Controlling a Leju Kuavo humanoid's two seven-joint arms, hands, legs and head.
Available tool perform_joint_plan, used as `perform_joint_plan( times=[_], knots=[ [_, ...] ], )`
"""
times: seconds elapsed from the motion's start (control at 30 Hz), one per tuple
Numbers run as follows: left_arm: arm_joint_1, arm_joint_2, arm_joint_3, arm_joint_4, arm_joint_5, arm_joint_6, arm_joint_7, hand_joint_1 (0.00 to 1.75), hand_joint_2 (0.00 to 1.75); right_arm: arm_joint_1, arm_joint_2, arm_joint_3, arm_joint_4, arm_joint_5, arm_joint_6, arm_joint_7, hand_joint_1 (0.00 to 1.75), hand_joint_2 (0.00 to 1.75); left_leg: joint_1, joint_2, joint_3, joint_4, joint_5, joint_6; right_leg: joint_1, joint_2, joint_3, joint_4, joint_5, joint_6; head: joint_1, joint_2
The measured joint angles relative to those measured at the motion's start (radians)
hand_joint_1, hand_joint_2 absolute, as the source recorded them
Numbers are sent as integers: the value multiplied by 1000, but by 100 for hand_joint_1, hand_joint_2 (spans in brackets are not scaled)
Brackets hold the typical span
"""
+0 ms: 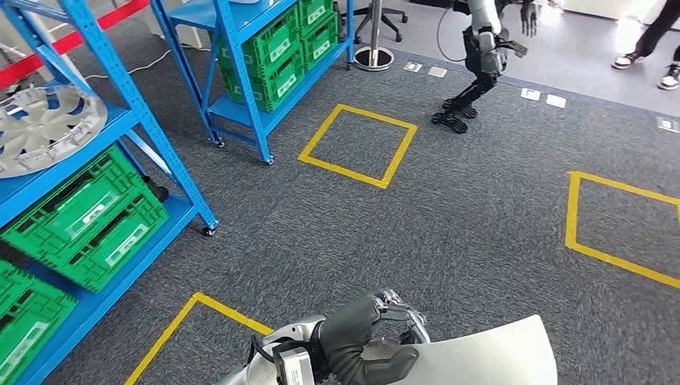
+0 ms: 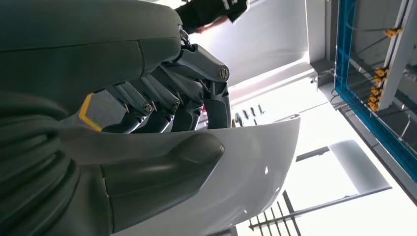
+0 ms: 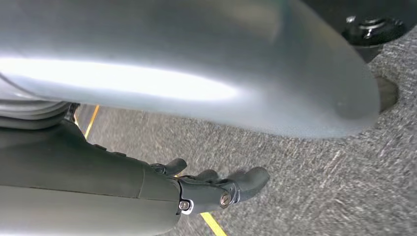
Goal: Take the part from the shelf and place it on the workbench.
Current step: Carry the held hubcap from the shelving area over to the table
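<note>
Left hand carrying part over grey carpet, shelf off to the robot's left.
Blue steel shelf unit [image 1: 152,128] holds green slotted crates [image 1: 84,216]. Curved white glossy panel part [image 1: 489,357] sits low at the robot's front, left hand [image 1: 365,341] clamped on its edge, thumb opposite fingers. Right hand [image 3: 216,189] holds nothing, fingers loosely extended beneath the panel.

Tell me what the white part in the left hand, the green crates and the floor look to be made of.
White part: smooth, glossy, probably painted plastic or metal; it throws highlights. Green crates: moulded plastic, ribbed lattice walls. Floor: grey carpet with a flecked weave. Left hand grips the part.
</note>
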Motion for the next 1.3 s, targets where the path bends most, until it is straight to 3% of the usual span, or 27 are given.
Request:
perform_joint_plan(
  times=[0.03,0.07,0.13,0.2,0.27,0.33,0.4,0.47,0.53,0.57,0.6,0.63,0.7,0.73,0.77,0.83,0.87,0.9,0.97,1.03,1.07,1.1,1.13,1.2,1.27,1.3],
  knots=[
    [3,3,0,0,1,0,0,175,175,0,0,0,0,1,0,0,0,0,2,-4,-20,43,-12,-1,0,15,-2,0,2,1,-1,0],
    [5,5,0,0,3,0,0,175,175,2,0,0,0,1,0,1,0,0,4,-5,-26,54,-5,-3,-1,29,-4,1,3,2,-1,0],
    [5,7,0,0,5,2,0,175,175,4,-1,0,0,1,0,2,0,0,10,-18,22,-41,61,-4,-4,60,-6,3,7,9,-2,0],
    [5,8,0,-1,7,3,0,175,175,3,-1,0,0,2,0,6,0,0,18,-68,82,-170,112,-4,-7,88,-11,7,10,20,-4,0],
    [6,8,0,-2,8,3,0,175,175,2,-1,0,0,2,0,10,0,0,19,-100,99,-216,119,3,-9,110,-21,7,16,37,-4,0],
    [6,7,-1,-3,9,4,0,175,175,4,-2,0,0,2,1,15,0,0,15,-80,98,-220,126,19,-14,122,-28,4,24,52,-2,0],
    [6,4,-1,-5,11,4,0,175,175,7,-3,0,0,2,1,19,0,0,13,-53,100,-226,133,36,-11,74,-47,37,6,58,2,0],
    [8,3,-1,-7,13,4,0,175,175,5,-3,0,0,2,1,20,0,0,9,-20,98,-228,135,45,-4,10,-103,150,-54,57,9,0],
    [10,5,-1,-7,15,4,0,175,175,4,-3,0,0,3,1,19,0,0,2,16,93,-227,134,49,-3,-5,-159,272,-105,56,12,0],
    [11,5,-1,-7,15,4,0,175,175,4,-3,0,0,4,1,19,0,0,-1,33,92,-226,134,51,-3,-7,-164,290,-106,55,12,0],
    [11,6,-1,-7,16,4,0,175,175,6,-3,0,0,4,1,19,0,0,-3,48,91,-225,133,52,-1,-10,-147,269,-91,52,12,0],
    [11,5,-1,-7,18,4,0,175,175,7,-4,-1,0,5,1,19,0,0,-5,62,91,-225,132,52,1,-19,-111,212,-65,47,12,0],
    [10,4,-1,-8,22,4,0,175,175,5,-5,-1,0,5,1,20,0,0,-10,86,93,-224,129,49,12,-67,-30,74,-24,31,13,0],
    [9,3,-1,-9,24,4,0,175,175,3,-6,0,0,5,1,20,0,0,-12,96,95,-224,126,45,17,-85,-6,32,-15,24,12,0],
    [8,2,-1,-9,26,4,0,175,175,1,-7,0,0,6,1,20,0,0,-13,105,98,-225,124,41,22,-95,3,12,-14,17,12,0],
    [7,-1,-1,-10,28,4,0,175,175,2,-7,-1,0,6,1,22,0,0,-14,124,104,-228,121,31,22,-75,3,9,-9,10,11,0],
    [6,-3,-1,-10,28,4,0,175,175,4,-8,-1,0,7,1,23,0,0,-13,113,104,-223,115,25,18,-64,3,5,-6,5,11,0],
    [6,-4,-1,-10,28,4,0,175,175,4,-8,-1,0,8,1,25,0,0,-11,88,98,-204,101,19,14,-52,4,1,-2,1,10,0],
    [6,-3,-2,-10,28,4,0,175,175,3,-8,-1,0,9,0,25,0,0,-5,21,57,-108,44,8,9,-28,4,-3,4,-5,8,0],
    [9,2,-2,-8,28,4,0,175,175,1,-9,-1,0,10,-1,24,0,0,-1,-3,-1,17,-9,3,8,1,2,-3,5,-7,7,0],
    [10,4,-2,-7,28,4,0,175,175,2,-9,-1,0,10,0,25,0,0,0,-5,-17,46,-10,1,8,16,1,-2,5,-7,7,0],
    [10,5,-2,-7,28,4,0,175,175,3,-9,-1,0,10,0,25,0,0,3,-7,-15,37,9,-1,7,32,1,-1,6,-5,7,0],
    [9,5,-2,-7,28,4,0,175,175,4,-9,-1,0,10,0,25,0,0,6,-12,4,-11,45,-2,6,47,1,1,6,-3,7,0],
    [9,6,-2,-7,28,4,0,175,175,3,-9,-1,0,11,0,25,0,0,15,-54,61,-145,111,-3,4,76,-2,8,6,6,6,0],
    [8,6,-2,-7,28,4,0,175,175,1,-9,-1,0,13,0,25,0,0,17,-87,87,-213,131,2,2,99,-11,11,8,21,6,0],
    [8,6,-2,-7,28,4,0,175,175,1,-9,-1,0,13,0,25,0,0,13,-86,87,-216,129,9,0,109,-15,9,12,29,6,0]
  ],
)
